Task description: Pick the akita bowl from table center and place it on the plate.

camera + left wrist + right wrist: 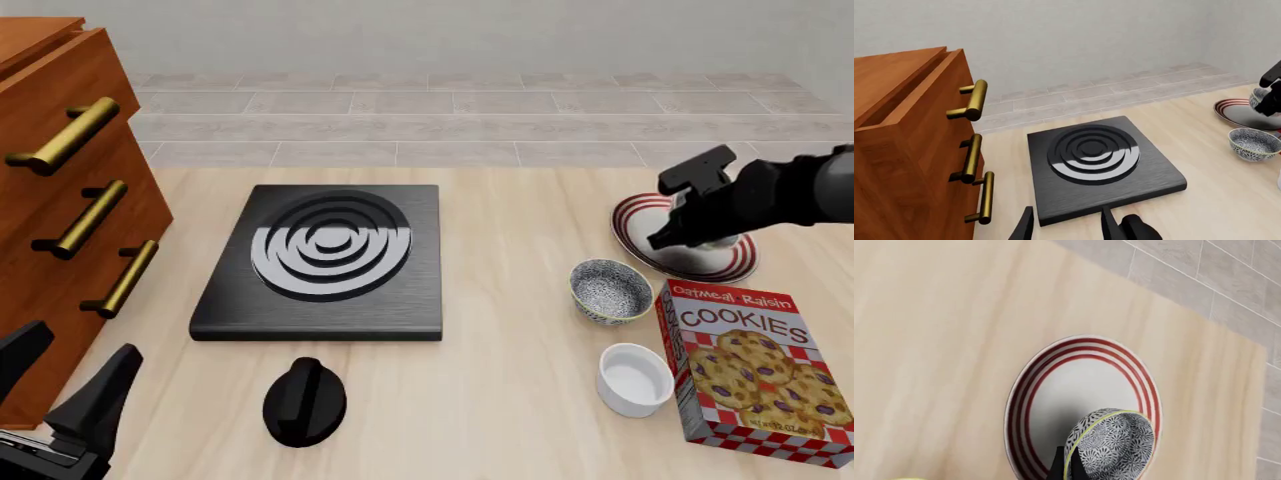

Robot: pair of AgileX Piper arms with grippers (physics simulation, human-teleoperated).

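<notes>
1. While the right gripper hangs above the round white plate with red concentric stripes, it pinches the yellow-green rim of the small deep grey-white speckled akita bowl: one finger inside the wall, one outside, jaws narrowed to the thickness of the rim. A rim pinch suits a bowl too wide to span whole.
2. In the right wrist view the bowl sits over the plate's near portion, inside the stripes. Whether its foot touches the plate I cannot tell; in the front view the arm hides it.
3. Front view: the right arm reaches in over the plate at the table's far right. A second, identical speckled bowl stands on the light wooden table just beside the plate, untouched.
4. Nearby clutter: a small plain white bowl and a red cookie box lie nearer the camera, so the approach from above keeps clear of both.
5. The left gripper hovers near the black square stove plate, fingers spread apart, holding nothing. A wooden drawer cabinet with brass handles stands beside it, and a black knob lies on the table.
6. Judgement: task near its end; lowering and release remain. Risk: a tilted bowl tipping once the pinch opens.
</notes>
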